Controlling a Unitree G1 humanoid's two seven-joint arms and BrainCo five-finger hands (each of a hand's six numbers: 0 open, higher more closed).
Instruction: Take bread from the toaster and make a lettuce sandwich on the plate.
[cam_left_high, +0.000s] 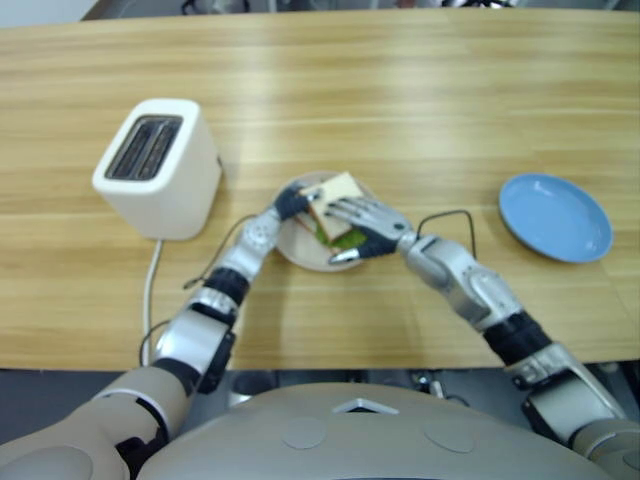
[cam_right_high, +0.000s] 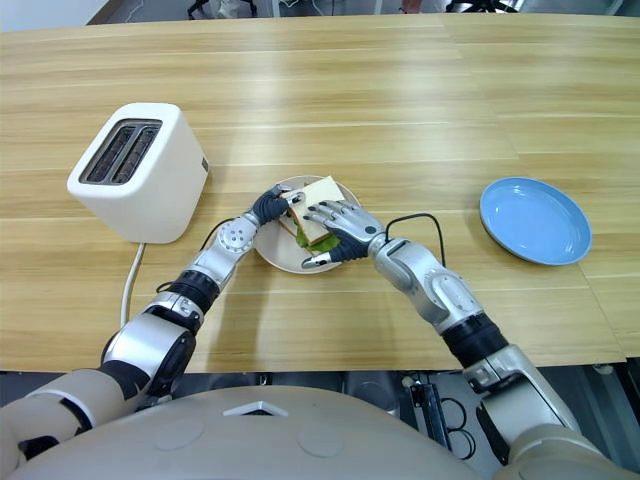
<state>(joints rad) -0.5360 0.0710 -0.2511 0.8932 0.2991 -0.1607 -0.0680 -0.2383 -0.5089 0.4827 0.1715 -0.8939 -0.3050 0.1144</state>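
A small pale plate (cam_right_high: 272, 258) lies in the middle of the table. On it is a sandwich: a top bread slice (cam_right_high: 322, 193) with green lettuce (cam_right_high: 304, 241) showing under its near edge. My left hand (cam_right_high: 267, 207) is at the slice's left edge with its fingers curled onto it. My right hand (cam_right_high: 336, 224) lies over the right half of the sandwich, fingers stretched out across the bread and thumb near the plate's front rim. The white toaster (cam_right_high: 140, 195) stands to the left, and its two slots look dark.
A blue plate (cam_right_high: 535, 221) sits at the right of the table. The toaster's white cord (cam_right_high: 130, 280) runs to the front edge. A thin black cable (cam_right_high: 425, 222) loops on the wood beside my right wrist. Bare wood stretches behind the plates.
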